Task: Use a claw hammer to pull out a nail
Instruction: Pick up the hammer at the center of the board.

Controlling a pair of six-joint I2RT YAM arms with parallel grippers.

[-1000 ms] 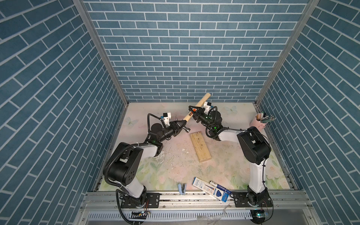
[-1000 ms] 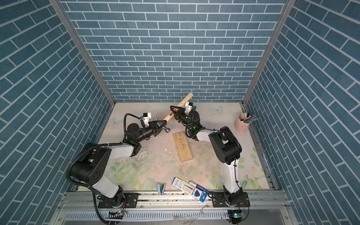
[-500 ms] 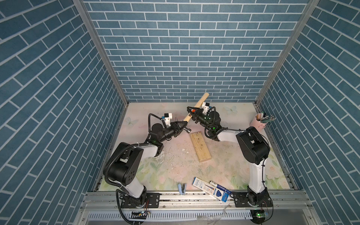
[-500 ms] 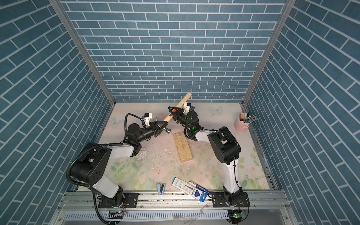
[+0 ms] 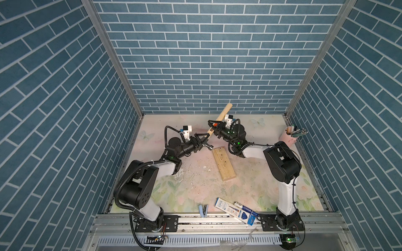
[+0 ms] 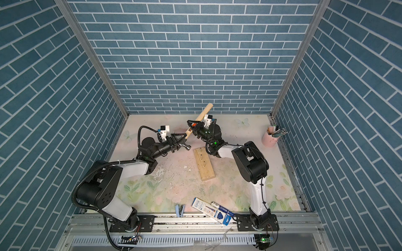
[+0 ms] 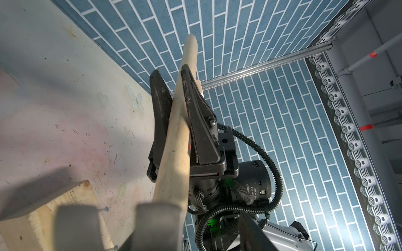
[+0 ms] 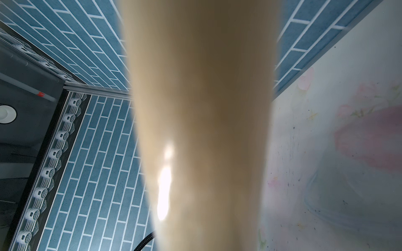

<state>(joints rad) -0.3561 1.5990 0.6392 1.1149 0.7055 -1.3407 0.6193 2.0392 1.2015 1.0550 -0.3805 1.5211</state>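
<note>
Claw hammer: handle axis 1-to-7 o'clock in top view, head low at 7. Right gripper pinching handle near label. Left gripper jaws spread at head end, no grip seen. Nail at far end of wood block, 4 o'clock of head, just beside.

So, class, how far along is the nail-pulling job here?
Done: the claw hammer is picked up, right gripper clamped on its handle. In hand: its head hangs by the far end of the wooden block, left gripper open beside it. Left: hooking the claw and levering out a nail, still in the block.
</note>
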